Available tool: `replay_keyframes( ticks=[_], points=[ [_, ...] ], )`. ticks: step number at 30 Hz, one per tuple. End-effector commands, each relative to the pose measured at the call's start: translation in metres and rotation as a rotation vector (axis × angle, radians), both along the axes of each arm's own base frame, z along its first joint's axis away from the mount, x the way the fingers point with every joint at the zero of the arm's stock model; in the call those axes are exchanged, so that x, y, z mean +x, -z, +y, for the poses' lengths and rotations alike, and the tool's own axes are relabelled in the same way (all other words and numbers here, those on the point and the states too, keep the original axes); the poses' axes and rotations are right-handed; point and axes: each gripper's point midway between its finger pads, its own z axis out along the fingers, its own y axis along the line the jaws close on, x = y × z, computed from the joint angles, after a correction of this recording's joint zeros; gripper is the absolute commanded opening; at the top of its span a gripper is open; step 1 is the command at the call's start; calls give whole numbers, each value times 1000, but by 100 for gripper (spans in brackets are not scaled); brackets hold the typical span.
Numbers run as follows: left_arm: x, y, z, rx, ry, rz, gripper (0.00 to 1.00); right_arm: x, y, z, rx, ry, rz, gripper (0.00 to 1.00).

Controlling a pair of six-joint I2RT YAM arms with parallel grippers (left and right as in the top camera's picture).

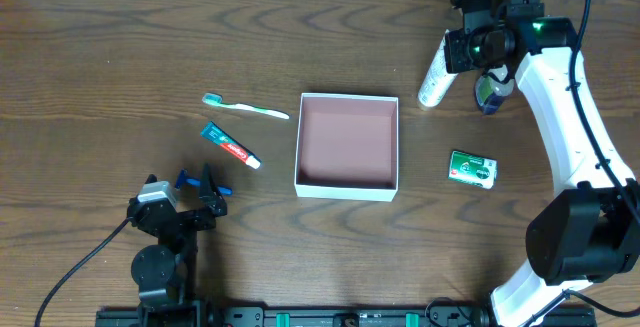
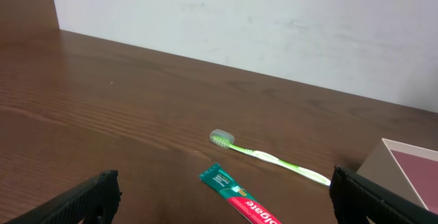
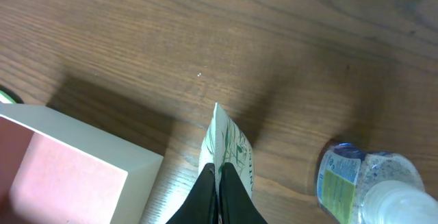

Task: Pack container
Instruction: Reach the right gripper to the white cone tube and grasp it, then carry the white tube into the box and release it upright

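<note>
Right pincer [image 3: 219,176] first: shut flat on the crimped end of a white tube [image 3: 229,148] with green print, black fingers pressed together on the thin seam. Grip plain only from the right wrist; from overhead, just the tube's white body slanting out from under the arm, beyond the container's far right corner.

Left pincer [image 1: 200,181]: spread wide, holding nothing, left of the container and well apart from it. From the left wrist, only two dark fingertips at the lower corners of the picture.

Container [image 1: 347,145]: mid-table on dark wood [image 1: 100,47], square, thin white walls, only the reddish-brown floor showing inside. Whole from overhead alone; one white corner with a sliver of floor in each wrist view.

Left of the container, outside it: green-and-white toothbrush [image 1: 245,107], and nearer the robot a toothpaste tube [image 1: 230,145], close together but apart. White lettering on the tube's red end visible from the left wrist and from overhead.

Right of the container, apart from it: small green-and-white carton [image 1: 472,168], seen from overhead only.

Just beside the gripped tube, on the side away from the container: clear bottle [image 3: 369,183] with a pale cap and a green-and-blue label, a gap of bare wood between the two in the right wrist view. Contents not discernible.
</note>
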Motion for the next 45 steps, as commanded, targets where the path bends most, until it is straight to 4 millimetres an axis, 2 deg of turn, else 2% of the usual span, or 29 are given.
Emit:
replay_keyframes(
  ticks=[1,4,8,12,15,19,24,28,32,38,45],
  points=[
    [0,16,-2,-12,14,39,98,5,-12,2,-1,6,-36,1],
    [0,16,-2,-12,14,39,98,7,-30,3,7,13,-74,1],
    [0,16,-2,-12,14,39,98,7,-82,3,23,23,-165,1],
    [0,16,-2,-12,14,39,98,-7,-136,5,48,37,-245,1],
    [0,16,-2,-12,14,39,98,-24,-164,7,84,64,-273,1],
    [0,16,-2,-12,14,39,98,-50,-183,17,149,102,-263,1],
    [0,16,-2,-12,14,39,98,-81,-195,46,244,117,-218,1],
    [0,16,-2,-12,14,39,98,-97,-191,79,280,81,-169,1],
    [0,16,-2,-11,14,39,98,-100,-172,102,258,105,-118,1],
    [0,16,-2,-12,14,39,98,-89,-135,142,224,124,-65,1],
    [0,16,-2,-12,14,39,98,-70,-79,190,189,145,12,1]
  ],
)
